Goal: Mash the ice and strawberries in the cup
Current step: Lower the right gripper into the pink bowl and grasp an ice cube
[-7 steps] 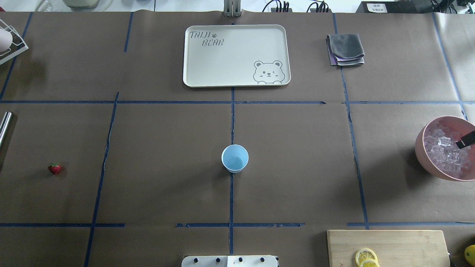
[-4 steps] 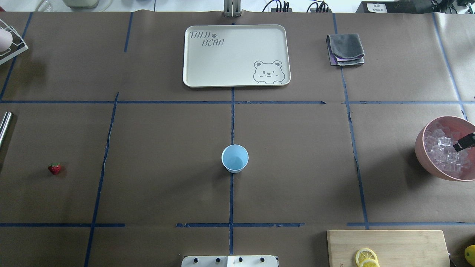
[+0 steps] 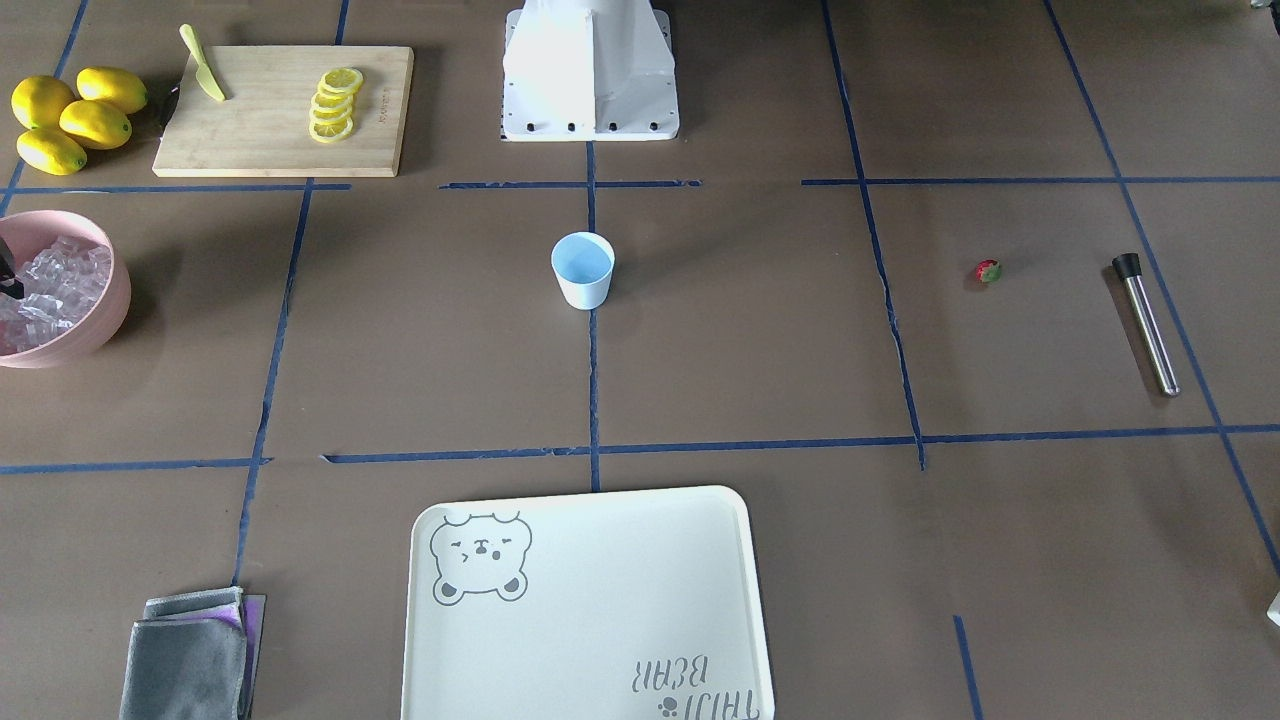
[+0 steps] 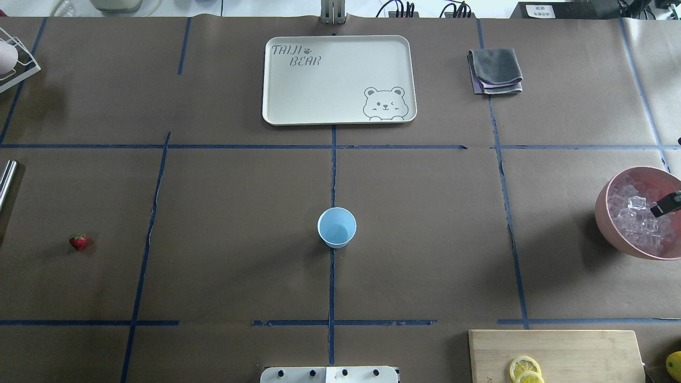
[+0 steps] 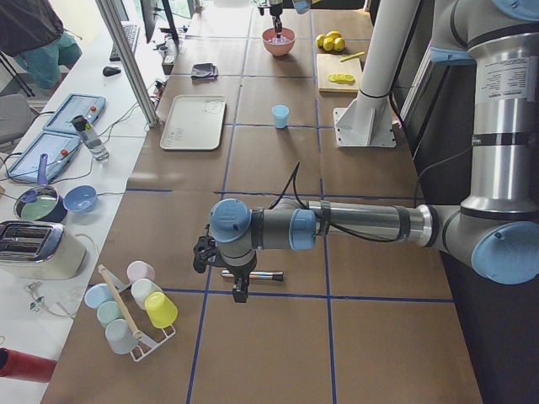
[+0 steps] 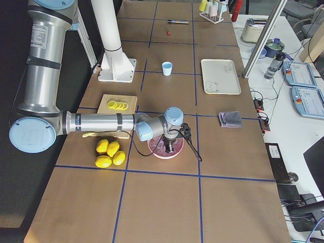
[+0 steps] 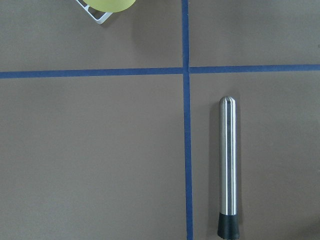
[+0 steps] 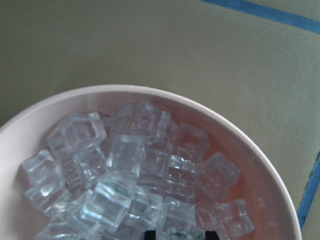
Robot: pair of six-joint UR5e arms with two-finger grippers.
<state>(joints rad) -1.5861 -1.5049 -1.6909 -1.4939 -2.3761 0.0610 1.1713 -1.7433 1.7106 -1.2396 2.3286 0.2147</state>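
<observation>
Pink bowl (image 4: 604, 213): sits at the right end of the table (image 4: 223, 213), heaped with ice (image 8: 130, 175).
My right arm (image 6: 101, 123): stretched out level and low along the table, wrist bent down over the bowl.
My right fingers (image 4: 666, 204): point down into the bowl just above the ice, tips apart.
My left arm (image 5: 362, 223): stretched out level at the table's left end, wrist turned down.
My left fingers (image 5: 240, 293): hang above a metal rod (image 7: 228, 165) lying flat on the table; I cannot tell whether they are apart or together.
Cup (image 4: 337, 227): upright at the table's middle, well apart from both my arms.
Strawberry (image 4: 78, 242): on the table, far left of the cup, near the rod.
</observation>
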